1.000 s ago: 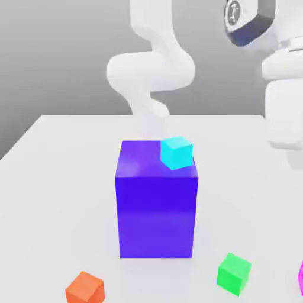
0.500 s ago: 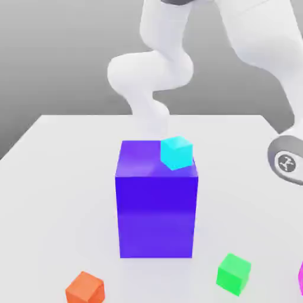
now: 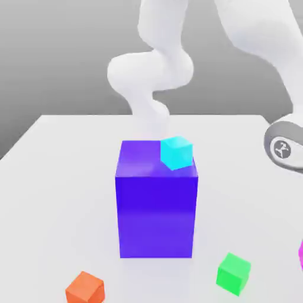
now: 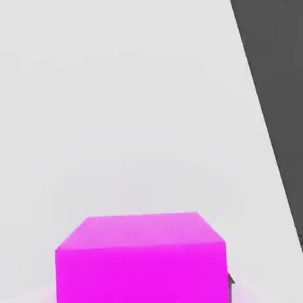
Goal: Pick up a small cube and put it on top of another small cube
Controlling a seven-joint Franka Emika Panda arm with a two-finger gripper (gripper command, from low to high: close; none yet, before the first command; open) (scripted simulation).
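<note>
1. Closest to me on the white table, an orange cube sits toward the exterior view's left, and a green cube toward its right; the two are well apart.
2. A sliver of a magenta cube shows at the exterior view's right edge, a little behind the green one. The hand view is filled low down by that same magenta cube, lifted just off the table.
3. Further back stands a tall blue block, much larger than the small cubes.
4. A cyan cube sits on top of the block, toward the front corner on the exterior view's right, turned at an angle to the block's edges.
5. The white arm rises behind the block and bends over to the exterior view's right, where a grey-ringed joint hangs above the magenta cube's side of the table.
6. The fingers hold the magenta cube.
</note>
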